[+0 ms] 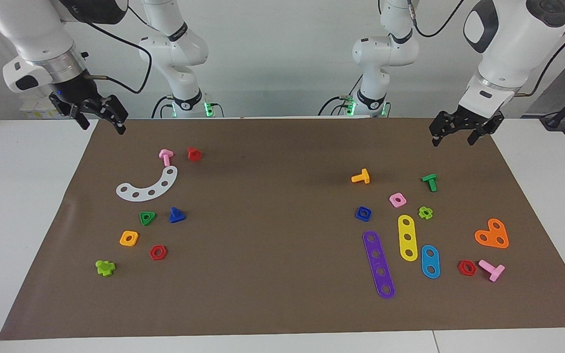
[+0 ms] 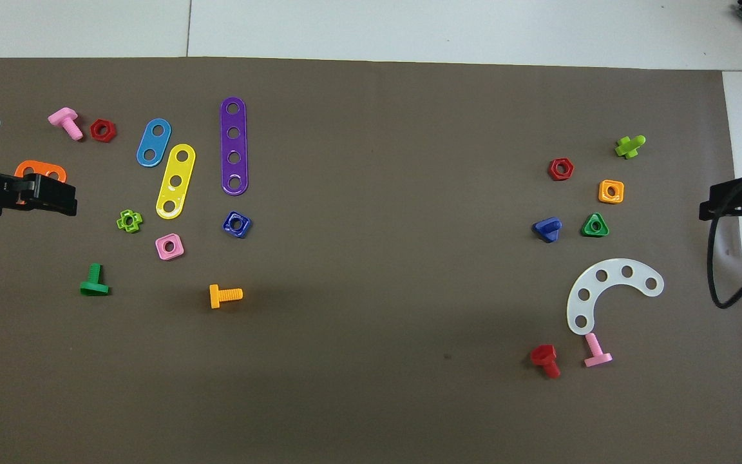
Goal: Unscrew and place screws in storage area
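Facing view showed you the blue screw [image 1: 177, 215] lying beside the green nut [image 1: 147, 218]. Left end effector [image 1: 462, 132] and right end effector [image 1: 101, 119] hung open, empty.

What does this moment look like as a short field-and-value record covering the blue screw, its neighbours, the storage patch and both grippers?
blue screw: lying loose on the brown mat, beside the green triangular nut
storage patch: mat among the white curved strip, orange square nut and red hex nut
left gripper: open, raised over the mat's edge, waiting
right gripper: open, raised over the mat's edge
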`<action>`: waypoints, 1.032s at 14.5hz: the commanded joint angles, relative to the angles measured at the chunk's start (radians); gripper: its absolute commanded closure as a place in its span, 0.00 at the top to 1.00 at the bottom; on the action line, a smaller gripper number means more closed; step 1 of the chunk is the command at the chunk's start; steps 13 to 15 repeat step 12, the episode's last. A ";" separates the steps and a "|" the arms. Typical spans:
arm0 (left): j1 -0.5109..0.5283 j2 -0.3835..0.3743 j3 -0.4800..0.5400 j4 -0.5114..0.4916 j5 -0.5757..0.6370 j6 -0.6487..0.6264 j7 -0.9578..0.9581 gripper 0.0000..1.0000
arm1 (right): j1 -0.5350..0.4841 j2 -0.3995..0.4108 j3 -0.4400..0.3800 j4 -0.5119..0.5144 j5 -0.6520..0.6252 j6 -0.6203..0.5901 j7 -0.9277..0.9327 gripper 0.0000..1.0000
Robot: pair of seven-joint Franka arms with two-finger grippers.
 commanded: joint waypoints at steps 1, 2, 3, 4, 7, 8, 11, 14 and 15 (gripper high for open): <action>0.007 -0.030 -0.007 -0.033 0.022 0.008 0.000 1.00 | -0.014 -0.022 0.006 -0.031 -0.007 0.021 -0.027 1.00; 0.007 -0.030 -0.007 -0.033 0.022 0.008 0.000 1.00 | -0.004 -0.024 0.000 -0.031 -0.009 0.020 -0.027 1.00; 0.007 -0.030 -0.007 -0.033 0.022 0.008 0.000 1.00 | 0.018 -0.027 -0.005 -0.033 -0.010 0.020 -0.025 1.00; 0.009 -0.030 -0.008 -0.033 0.022 0.008 0.000 1.00 | 0.051 -0.025 -0.040 -0.033 -0.012 0.021 -0.025 1.00; 0.007 -0.030 -0.008 -0.033 0.022 0.006 0.000 1.00 | 0.078 -0.027 -0.071 -0.034 -0.012 0.020 -0.025 1.00; 0.009 -0.030 -0.007 -0.033 0.022 0.008 0.000 1.00 | 0.073 -0.027 -0.071 -0.034 -0.012 0.018 -0.027 1.00; 0.007 -0.030 -0.007 -0.033 0.022 0.008 0.000 1.00 | 0.076 -0.027 -0.069 -0.036 -0.012 0.017 -0.025 1.00; 0.009 -0.030 -0.008 -0.033 0.022 0.006 0.000 1.00 | 0.079 -0.027 -0.069 -0.034 -0.012 0.014 -0.025 1.00; 0.009 -0.030 -0.008 -0.033 0.022 0.006 0.000 1.00 | 0.079 -0.027 -0.069 -0.034 -0.012 0.014 -0.025 1.00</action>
